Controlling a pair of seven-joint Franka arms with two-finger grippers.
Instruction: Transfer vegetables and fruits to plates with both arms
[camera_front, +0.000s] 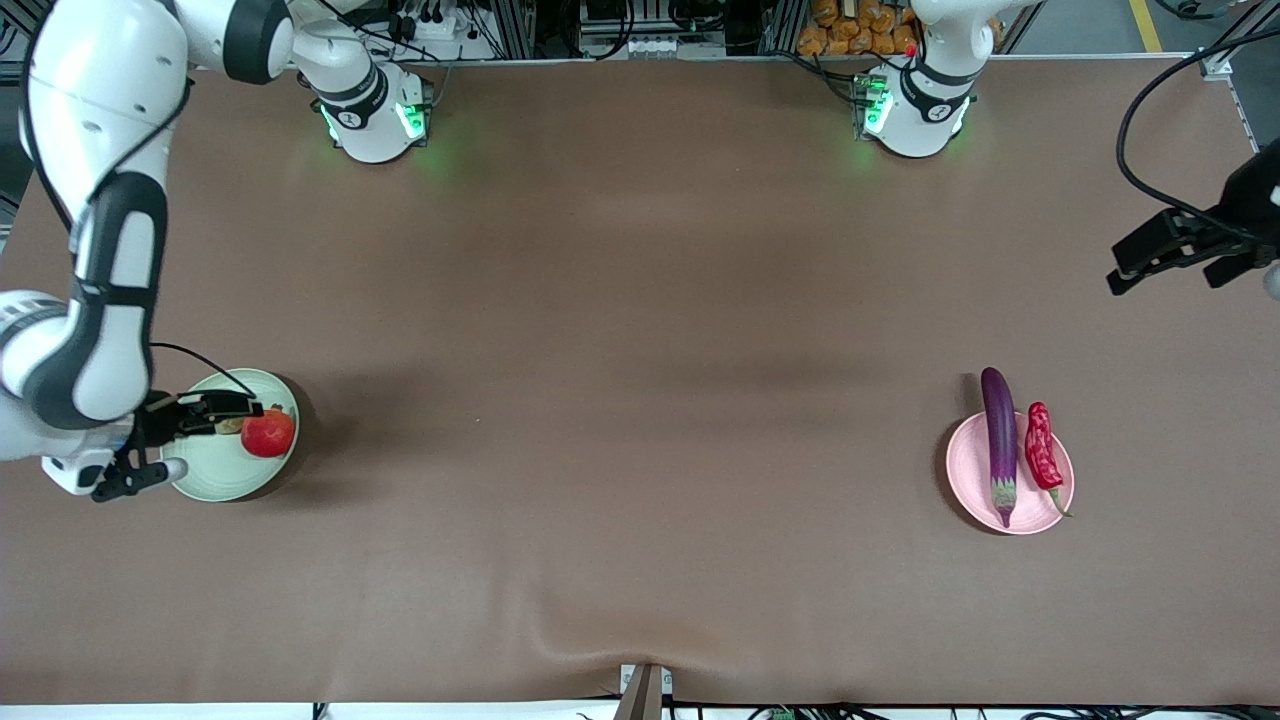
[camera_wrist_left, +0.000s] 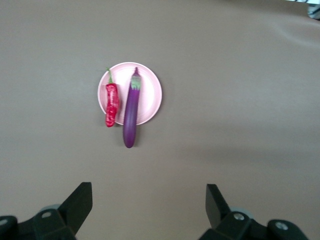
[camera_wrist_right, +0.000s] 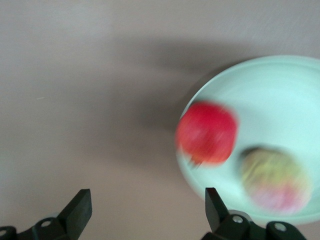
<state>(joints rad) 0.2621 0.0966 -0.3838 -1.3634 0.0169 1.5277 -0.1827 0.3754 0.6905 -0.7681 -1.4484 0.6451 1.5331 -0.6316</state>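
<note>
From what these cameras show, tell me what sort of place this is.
Most likely a robotics lab bench set up for recording. Two arms with green-lit bases are bolted along one edge of a brown-covered table, with cabling and metal racking above that edge, and only toy-like produce on a pink plate and a green plate.

The right arm is seen bent down from its base toward its own end of the bench, the forearm descending and the wrist turned sideways. The right end effector (camera_front: 175, 445) is held low, its fingers (camera_wrist_right: 77, 210) spread wide with nothing between them. The left arm is raised at its end of the bench, with only the wrist and black hand in sight. The left end effector (camera_front: 1175, 262) is held high, its fingers (camera_wrist_left: 80, 202) likewise parted and empty.
</note>
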